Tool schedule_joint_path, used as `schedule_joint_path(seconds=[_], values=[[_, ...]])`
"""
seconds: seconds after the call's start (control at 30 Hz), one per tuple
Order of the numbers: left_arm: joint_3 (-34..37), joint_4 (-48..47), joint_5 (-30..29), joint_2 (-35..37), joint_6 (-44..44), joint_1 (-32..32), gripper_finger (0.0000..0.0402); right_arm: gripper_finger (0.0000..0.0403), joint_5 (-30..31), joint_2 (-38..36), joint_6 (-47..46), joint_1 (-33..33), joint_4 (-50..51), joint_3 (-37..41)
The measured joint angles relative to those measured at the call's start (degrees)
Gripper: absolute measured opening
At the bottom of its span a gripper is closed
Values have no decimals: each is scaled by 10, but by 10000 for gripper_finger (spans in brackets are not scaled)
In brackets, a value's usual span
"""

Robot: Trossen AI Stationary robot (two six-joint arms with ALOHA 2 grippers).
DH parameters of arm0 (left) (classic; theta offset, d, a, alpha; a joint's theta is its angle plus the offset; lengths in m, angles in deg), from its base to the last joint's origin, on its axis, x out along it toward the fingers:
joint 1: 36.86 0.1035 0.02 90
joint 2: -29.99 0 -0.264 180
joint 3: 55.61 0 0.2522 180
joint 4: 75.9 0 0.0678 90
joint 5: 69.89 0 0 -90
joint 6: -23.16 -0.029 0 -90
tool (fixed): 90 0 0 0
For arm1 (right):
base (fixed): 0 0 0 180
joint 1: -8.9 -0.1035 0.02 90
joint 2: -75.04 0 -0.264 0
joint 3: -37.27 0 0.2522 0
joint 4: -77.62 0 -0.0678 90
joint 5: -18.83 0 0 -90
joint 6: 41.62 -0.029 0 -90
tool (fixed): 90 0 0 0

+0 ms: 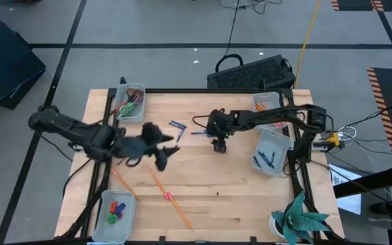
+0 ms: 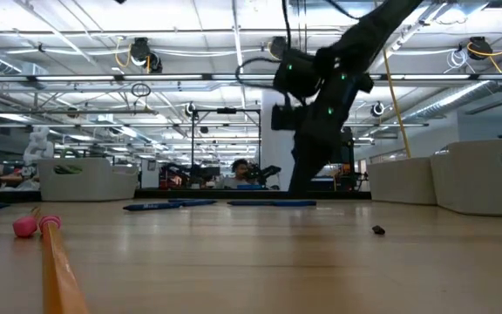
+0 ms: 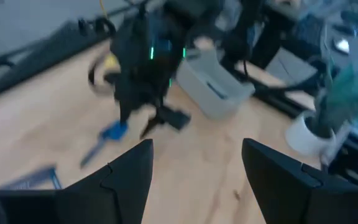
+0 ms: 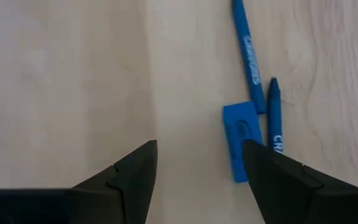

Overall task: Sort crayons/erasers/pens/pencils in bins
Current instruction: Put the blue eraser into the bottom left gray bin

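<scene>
Blue crayons: two blue crayons [image 4: 251, 59] lie on the bare wood near the table's middle, one long and slanted, the other [image 4: 275, 118] short and beside it, both just off the right gripper's fingers; in the high view they show as thin blue sticks [image 1: 177, 128] left of that gripper.
Blue eraser: a flat blue block [image 4: 242, 140] lies touching or nearly touching the crayons' lower ends, partly hidden by one dark finger.
Right gripper: the right gripper [image 1: 218, 144] hangs over the middle of the table, pointing down, fingers spread with nothing between them; bare wood shows in the gap.
Left gripper: the left gripper [image 1: 163, 158] hovers left of centre, blurred, fingers spread and empty, facing the right arm.
Pencils: three orange pencils [image 1: 169, 197] lie slanted on the front half of the table; one has a pink eraser end [image 2: 49, 223].
Bins: one bin [image 1: 129, 102] at the back left holds mixed coloured pieces; one [image 1: 115, 216] at the front left holds red, green and blue erasers; one [image 1: 272, 152] at the right holds dark blue pens; a fourth [image 1: 267, 104] sits behind it, partly covered by the right arm.
Table: light wood top [image 1: 209, 184].
</scene>
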Motion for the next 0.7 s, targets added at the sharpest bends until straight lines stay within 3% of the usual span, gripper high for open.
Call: schedule_joint_path(seconds=[0.2,0.7], values=[[0,76,8,0,-66,49,246,226,0,26,38,17,-7,0],[0,69,16,0,-60,61,246,226,0,49,55,23,-81,0]])
